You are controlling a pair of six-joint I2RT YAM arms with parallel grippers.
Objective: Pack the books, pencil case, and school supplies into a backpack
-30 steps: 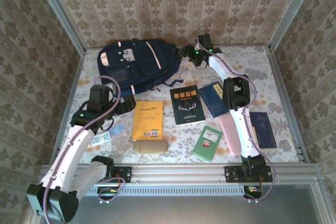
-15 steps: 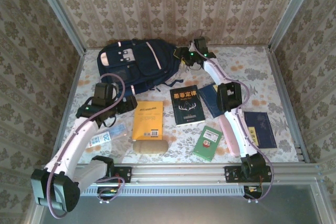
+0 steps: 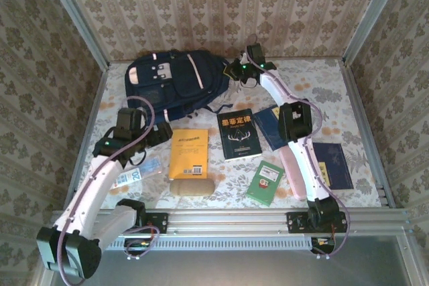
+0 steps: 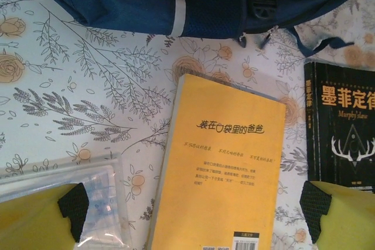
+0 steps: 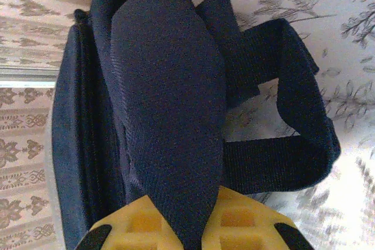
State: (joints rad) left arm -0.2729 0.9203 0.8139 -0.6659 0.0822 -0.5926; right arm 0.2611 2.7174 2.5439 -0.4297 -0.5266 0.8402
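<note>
1. Right gripper [image 3: 236,72] [image 5: 186,222]: jaws clamped together on a fold of the backpack [image 3: 171,78] [image 5: 164,86], at the bag's right side, near the far edge of the table [image 3: 322,78].
2. Left gripper [image 3: 158,136] [image 4: 193,203]: jaws wide apart, holding nothing, hovering above the yellow book [image 3: 188,152] [image 4: 217,162] and packet [image 3: 134,175] [image 4: 94,191], left of table centre.
3. Backpack: lying in the far-left part of the table, front pockets up. No opening can be made out.
4. Progress, as judged: nothing looks packed. The grip on the bag suggests it is only now being positioned or opened, so every item is left to load.
5. Items out on the table:
   - yellow book, near-centre
   - black book [image 3: 239,133] [image 4: 343,127], centre
   - navy book [image 3: 268,128], right of centre
   - second navy book [image 3: 335,164], near the right edge
   - green book [image 3: 265,182], toward the near edge
   - packet, near-left
   - tan case [image 3: 192,187], perhaps the pencil case, by the near edge
   - pink case [image 3: 291,169], partly under the right arm
6. Writing:
   - yellow book: "装在口袋里的爸爸", with smaller lines and a barcode that are unreadable
   - black book: "墨菲定律" in orange over white antlers, with small script beneath that is unclear
   - packet: numerals "20"
   - green book: red-and-white label, illegible
</note>
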